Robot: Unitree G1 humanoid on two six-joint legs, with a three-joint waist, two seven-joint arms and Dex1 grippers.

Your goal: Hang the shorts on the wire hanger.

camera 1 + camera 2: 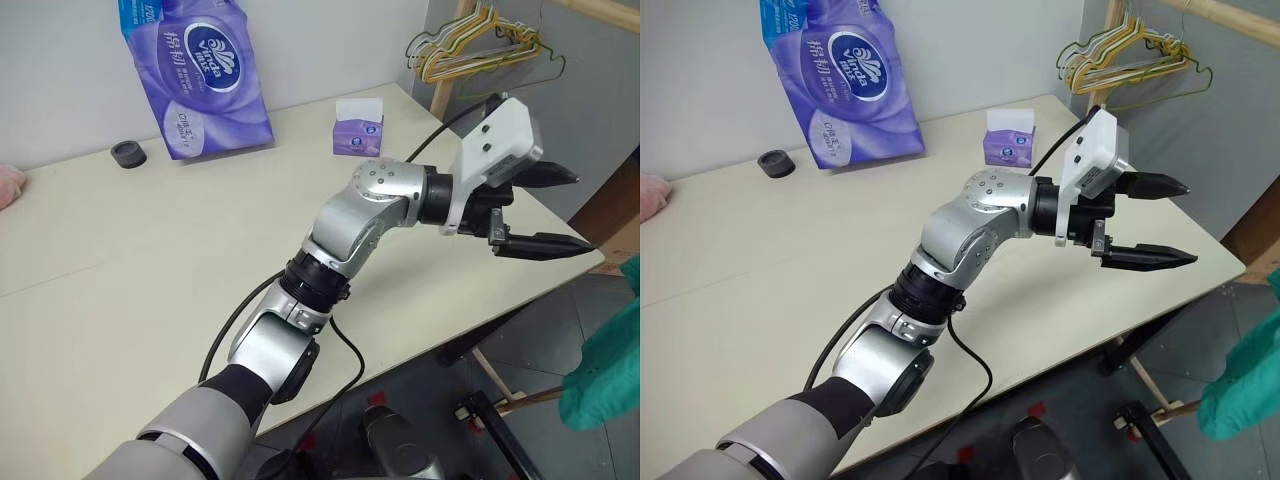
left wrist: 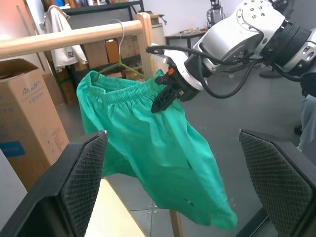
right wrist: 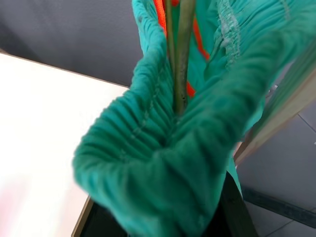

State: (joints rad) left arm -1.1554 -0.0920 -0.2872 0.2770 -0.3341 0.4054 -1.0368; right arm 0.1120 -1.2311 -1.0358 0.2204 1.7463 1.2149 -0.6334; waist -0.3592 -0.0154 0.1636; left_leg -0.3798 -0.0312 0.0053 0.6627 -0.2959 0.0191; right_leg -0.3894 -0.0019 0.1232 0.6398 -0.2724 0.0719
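The teal-green shorts point(image 2: 148, 143) hang in front of a wooden rail, their gathered waistband bunched up. My right gripper point(image 2: 164, 98) is shut on that waistband from the side. The wire hanger point(image 2: 120, 59) is thin and olive-green; its hook sits at the rail and its wires point(image 3: 177, 59) run down into the waistband beside the orange cord point(image 3: 197, 34). My left gripper point(image 1: 572, 212) is open and empty, held level near the table's right edge and pointing at the shorts point(image 1: 610, 360).
A wooden rail point(image 2: 64, 39) and its post carry the hanger; a cardboard box point(image 2: 24, 113) stands behind. On the table point(image 1: 150, 260) are a purple tissue pack point(image 1: 195, 75), a small tissue box point(image 1: 358, 135), a black cap point(image 1: 128, 154) and a pink cloth point(image 1: 8, 185). A bunch of hangers point(image 1: 470, 45) hangs behind the table.
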